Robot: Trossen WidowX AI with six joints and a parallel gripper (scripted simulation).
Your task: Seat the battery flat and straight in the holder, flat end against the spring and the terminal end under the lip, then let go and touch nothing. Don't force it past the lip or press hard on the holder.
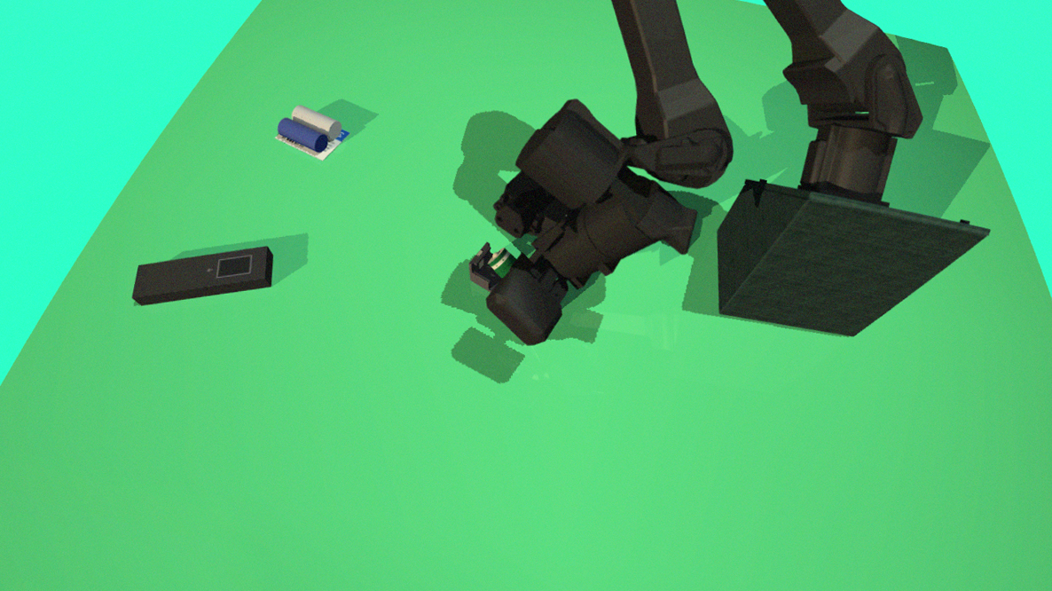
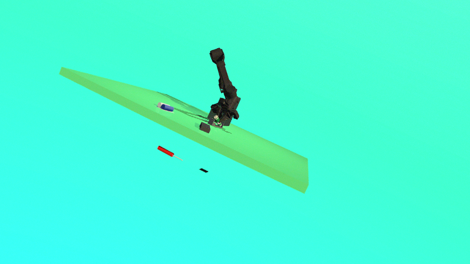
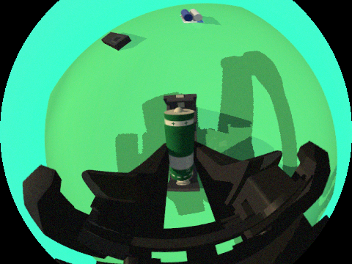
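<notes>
The battery [image 3: 179, 139] [image 1: 501, 262] [image 2: 216, 118] is green with a white band. It lies lengthwise along the small dark holder [image 3: 172, 101] [image 1: 479, 272]. The battery's marked end points at the holder's far wall, and its white-banded end is near the holder's near end. My gripper [image 3: 179, 146] [image 1: 515, 272] is shut on the battery, one finger on each side of its white band, low over the table. I cannot tell whether the battery rests flat in the holder.
A long black bar [image 1: 203, 275] [image 3: 116, 40] [image 2: 205, 127] lies to the left. A blue and a white cylinder [image 1: 309, 128] [image 3: 192, 15] [image 2: 165, 107] sit on a small card at the back left. The arm's base block [image 1: 830, 268] stands to the right. A red screwdriver [image 2: 165, 151] shows below the table.
</notes>
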